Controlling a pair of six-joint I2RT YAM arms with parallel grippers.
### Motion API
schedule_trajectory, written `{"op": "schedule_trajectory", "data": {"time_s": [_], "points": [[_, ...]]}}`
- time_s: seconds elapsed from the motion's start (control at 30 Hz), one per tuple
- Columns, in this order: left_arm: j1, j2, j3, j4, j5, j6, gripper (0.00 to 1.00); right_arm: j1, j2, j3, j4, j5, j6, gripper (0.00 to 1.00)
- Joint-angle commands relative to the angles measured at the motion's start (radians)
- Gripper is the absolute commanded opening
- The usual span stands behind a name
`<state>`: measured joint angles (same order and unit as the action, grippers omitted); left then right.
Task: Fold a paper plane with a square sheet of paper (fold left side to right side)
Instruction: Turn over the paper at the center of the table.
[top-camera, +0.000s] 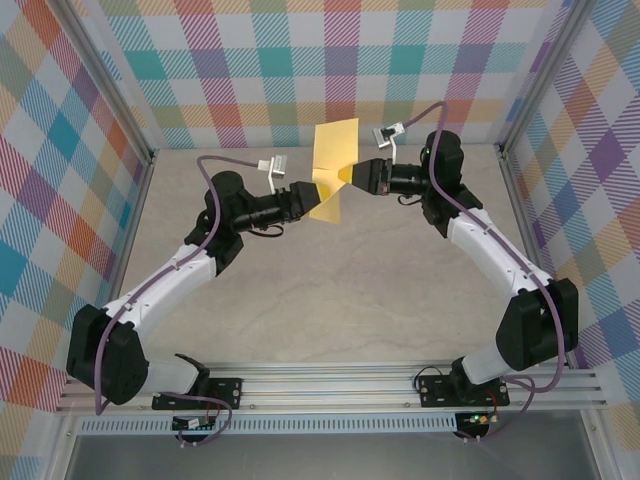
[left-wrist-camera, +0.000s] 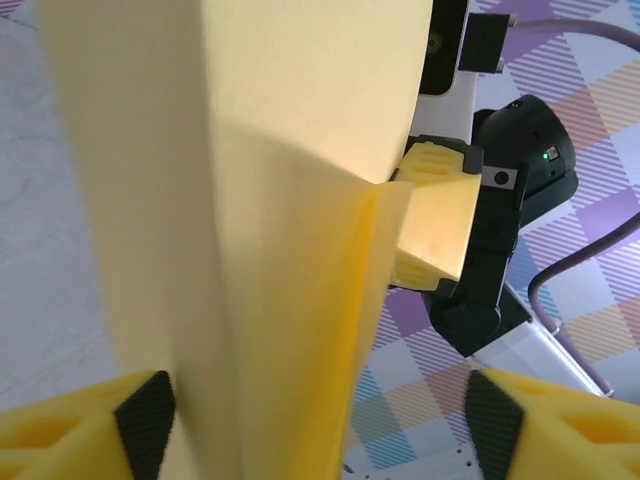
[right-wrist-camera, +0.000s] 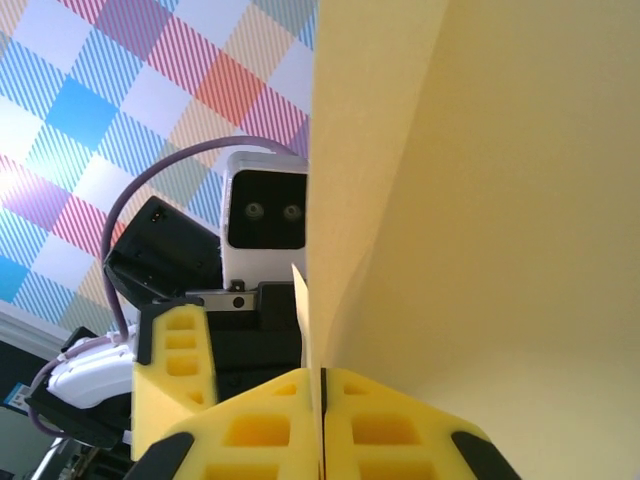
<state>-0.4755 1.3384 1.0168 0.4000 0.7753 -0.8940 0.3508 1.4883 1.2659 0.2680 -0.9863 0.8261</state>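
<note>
left arm (top-camera: 240, 210), right arm (top-camera: 500, 255) same build: white link shells (top-camera: 150, 290), chunky black joint housings (top-camera: 105, 350), purple cable (top-camera: 200, 170) looped outside. yellow pocketed plastic fingers (left-wrist-camera: 60, 440), black triangular pad tips (left-wrist-camera: 148, 420). white boxy wrist camera housing (right-wrist-camera: 262, 215), two dark round holes. green led (left-wrist-camera: 545, 155) on black wrist housing (left-wrist-camera: 520, 125).

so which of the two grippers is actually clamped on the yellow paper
The right gripper: its jaws are shut on the folded yellow-orange paper sheet. The left gripper has jaws apart, either side of it.
</note>
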Motion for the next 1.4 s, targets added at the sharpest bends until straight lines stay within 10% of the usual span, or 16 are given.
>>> {"op": "schedule_trajectory", "data": {"time_s": [0.0, 0.43, 0.7, 0.8, 1.0, 1.1, 1.37], "points": [[-0.004, 0.006, 0.037, 0.063, 0.031, -0.011, 0.65, 0.007, -0.028, 0.026, 0.065, -0.018, 0.034, 0.05], [-0.005, -0.021, -0.009, 0.047, -0.023, 0.007, 0.16, 0.007, -0.040, 0.008, -0.018, 0.005, -0.015, 0.08], [-0.012, -0.056, 0.028, -0.236, -0.161, 0.178, 0.02, -0.015, -0.089, 0.001, -0.221, 0.099, -0.140, 0.36], [-0.035, -0.076, 0.079, -0.475, -0.285, 0.334, 0.00, -0.041, -0.135, 0.012, -0.451, 0.267, -0.267, 0.51], [-0.187, 0.014, 0.272, -1.035, -0.846, 0.611, 0.00, -0.052, -0.156, 0.062, -0.980, 1.032, -0.452, 0.79], [-0.259, 0.116, 0.354, -1.210, -1.111, 0.615, 0.00, -0.073, -0.216, -0.049, -0.954, 1.174, -0.442, 1.00], [-0.394, 0.473, 0.632, -1.616, -1.536, 0.412, 0.00, -0.110, -0.345, -0.227, -0.901, 1.307, -0.396, 1.00]]}}
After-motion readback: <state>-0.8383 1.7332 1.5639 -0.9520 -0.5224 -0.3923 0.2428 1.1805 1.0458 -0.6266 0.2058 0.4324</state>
